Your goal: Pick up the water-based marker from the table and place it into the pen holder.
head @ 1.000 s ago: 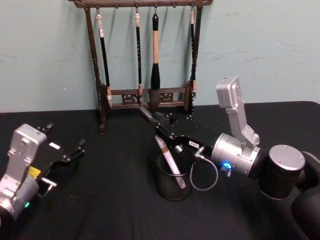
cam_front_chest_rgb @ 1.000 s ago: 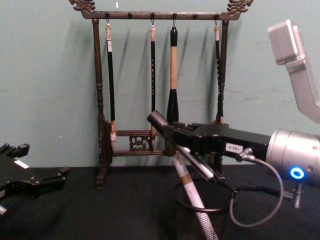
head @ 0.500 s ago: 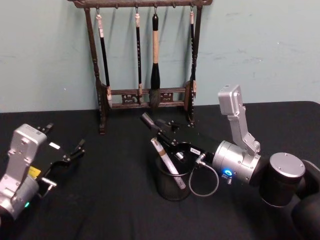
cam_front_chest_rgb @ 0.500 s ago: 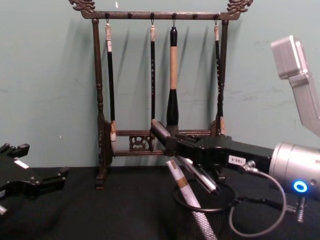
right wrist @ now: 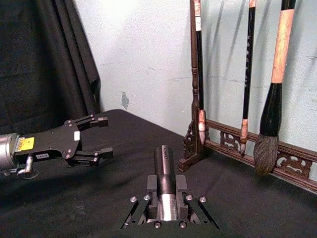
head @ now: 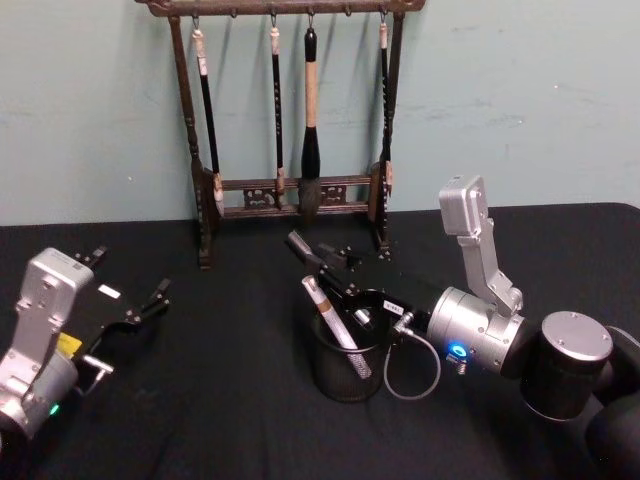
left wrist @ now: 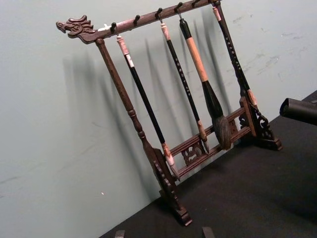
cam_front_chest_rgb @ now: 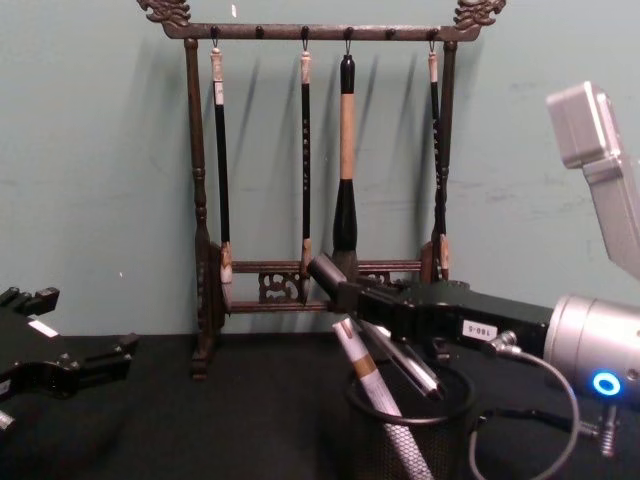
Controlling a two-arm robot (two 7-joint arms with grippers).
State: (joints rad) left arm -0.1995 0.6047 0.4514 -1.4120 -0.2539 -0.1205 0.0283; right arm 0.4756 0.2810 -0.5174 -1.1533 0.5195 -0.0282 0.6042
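Observation:
The water-based marker [head: 335, 322], black and silver, is held in my right gripper over the pen holder [head: 345, 372], a round black mesh cup at the table's centre. The marker's top points toward the left. From the chest, the marker [cam_front_chest_rgb: 365, 378] slants over the pen holder [cam_front_chest_rgb: 452, 440] just in front of the rack. My right gripper [head: 338, 291] hovers over the cup's rim, its fingers closed on the marker; it shows again as the right gripper [cam_front_chest_rgb: 388, 345]. My left gripper [head: 150, 302] rests open at the table's left, holding nothing.
A tall dark wooden brush rack [head: 290, 190] with several hanging brushes stands at the back against the green wall, close behind the cup. The black tablecloth [head: 230, 400] is bare between the two arms. The left gripper [right wrist: 96, 139] is seen far off from the right wrist.
The right gripper has drawn back toward the right and sunk slightly. The marker came a little lower toward the cup and stays in the gripper. The left arm has not moved.

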